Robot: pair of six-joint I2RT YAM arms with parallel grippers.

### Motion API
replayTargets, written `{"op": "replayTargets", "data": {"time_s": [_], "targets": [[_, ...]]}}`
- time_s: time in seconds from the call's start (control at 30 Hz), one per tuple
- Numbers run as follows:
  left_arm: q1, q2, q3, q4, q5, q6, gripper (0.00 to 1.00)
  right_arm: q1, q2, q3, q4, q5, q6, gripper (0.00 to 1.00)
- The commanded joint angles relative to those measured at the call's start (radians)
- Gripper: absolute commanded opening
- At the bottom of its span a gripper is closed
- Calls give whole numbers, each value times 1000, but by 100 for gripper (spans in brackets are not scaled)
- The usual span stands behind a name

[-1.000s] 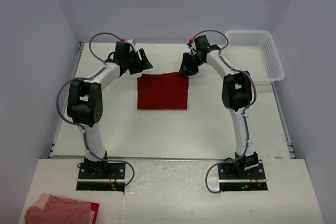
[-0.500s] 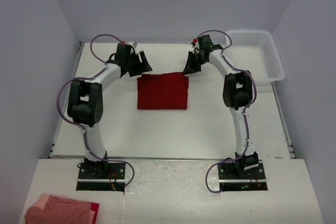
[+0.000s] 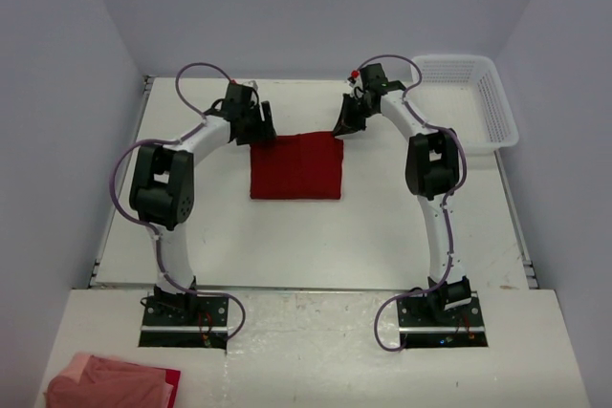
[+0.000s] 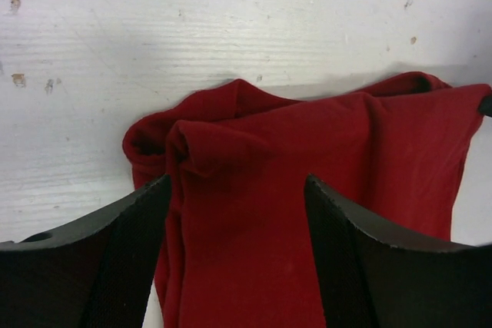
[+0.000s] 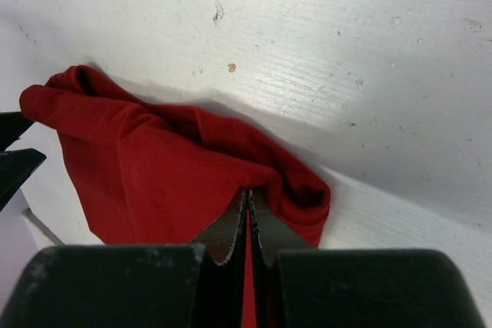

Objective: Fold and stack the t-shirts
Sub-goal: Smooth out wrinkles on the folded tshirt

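A deep red t-shirt (image 3: 296, 166) lies folded into a rectangle on the white table. My left gripper (image 3: 261, 127) is at its far left corner. In the left wrist view the t-shirt (image 4: 307, 182) lies under and between the jaws, and the gripper (image 4: 238, 217) is open and holds nothing. My right gripper (image 3: 345, 125) is at the far right corner. In the right wrist view it (image 5: 249, 196) is shut on a raised fold of the t-shirt (image 5: 154, 167). No neck label shows.
A white mesh basket (image 3: 498, 110) stands at the table's back right. A heap of pink and red cloth (image 3: 110, 381) lies on the near shelf at bottom left, outside the arm bases (image 3: 186, 317).
My left gripper has moved down onto the shirt's far left corner. My right gripper closed at the far right corner, then held still.
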Motion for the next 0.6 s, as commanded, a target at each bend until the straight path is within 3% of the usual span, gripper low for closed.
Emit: {"op": "replayTargets", "data": {"time_s": [0.0, 0.37, 0.47, 0.57], "targets": [[-6, -2, 31, -20, -89, 27, 71, -10, -4, 26, 26, -12, 4, 0], [-6, 84, 88, -32, -137, 35, 70, -16, -13, 24, 31, -11, 4, 0], [-6, 104, 105, -22, -142, 35, 64, -14, -13, 24, 31, -11, 2, 0], [-6, 120, 122, -17, -145, 35, 45, -16, -10, 23, 31, -11, -1, 0]]}}
